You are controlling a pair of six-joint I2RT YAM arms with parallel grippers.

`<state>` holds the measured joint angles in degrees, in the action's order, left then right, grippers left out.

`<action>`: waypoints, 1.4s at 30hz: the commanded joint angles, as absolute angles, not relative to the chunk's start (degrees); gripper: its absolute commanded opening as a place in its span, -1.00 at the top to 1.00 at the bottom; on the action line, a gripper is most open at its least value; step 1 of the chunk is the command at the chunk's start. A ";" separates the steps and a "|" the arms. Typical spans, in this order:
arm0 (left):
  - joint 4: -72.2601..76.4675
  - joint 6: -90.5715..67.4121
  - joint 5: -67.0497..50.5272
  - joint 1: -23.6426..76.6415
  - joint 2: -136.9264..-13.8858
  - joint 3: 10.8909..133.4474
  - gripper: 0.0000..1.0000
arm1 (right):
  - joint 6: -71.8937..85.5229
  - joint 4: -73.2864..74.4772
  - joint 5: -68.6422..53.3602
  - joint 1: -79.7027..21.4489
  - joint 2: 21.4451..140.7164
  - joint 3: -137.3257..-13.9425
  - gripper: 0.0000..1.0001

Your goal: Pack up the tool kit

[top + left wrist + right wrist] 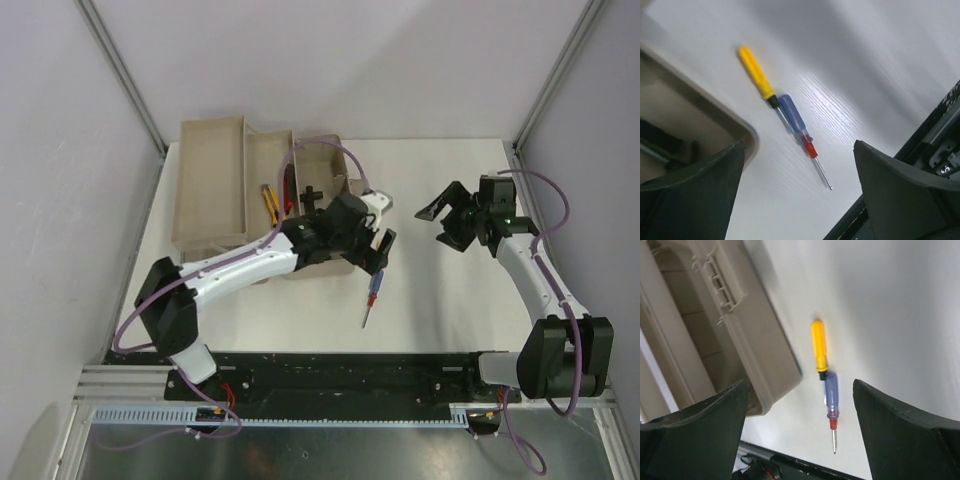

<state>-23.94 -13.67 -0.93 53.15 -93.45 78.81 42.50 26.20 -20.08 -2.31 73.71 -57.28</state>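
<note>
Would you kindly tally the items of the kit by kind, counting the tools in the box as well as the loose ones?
toolbox: 1
screwdriver: 2, loose on the table
yellow-handled pliers: 1, in the box
black hammer: 1, in the box
red-handled tool: 1, in the box, partly hidden
Total: 6

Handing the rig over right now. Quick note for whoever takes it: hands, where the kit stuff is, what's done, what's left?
Left hand: open, empty, above the screwdrivers.
Right hand: open, empty, above the table, to the right of the toolbox.
Toolbox: open, trays folded out, far left of the table. Yellow-handled pliers and black hammer lie inside.
Screwdrivers: flat on the table just outside the box's near right corner, tips toward the arm bases.
Done: pliers and hammer are in.
Left: pick up the screwdrivers, put them in, close the box.
</note>
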 commanded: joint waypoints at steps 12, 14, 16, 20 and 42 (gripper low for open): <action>-20.29 -12.55 -0.43 61.12 -109.66 79.85 -0.52 | 42.26 32.57 -14.22 3.81 69.34 -54.58 -0.69; -20.23 -12.59 -0.28 61.73 -110.51 78.59 -0.50 | 42.18 32.84 -13.95 3.92 69.37 -54.25 -0.68; -20.26 -12.57 1.27 62.34 -110.60 77.72 -0.49 | 42.05 33.02 -13.75 4.01 69.39 -54.06 -0.67; -20.38 -13.04 2.92 62.56 -111.12 77.35 -0.47 | 41.98 33.11 -13.69 4.04 69.67 -53.77 -0.66; -23.05 -13.01 5.24 63.21 -114.76 79.86 0.64 | 41.98 32.88 -14.17 4.31 70.66 -52.85 -0.61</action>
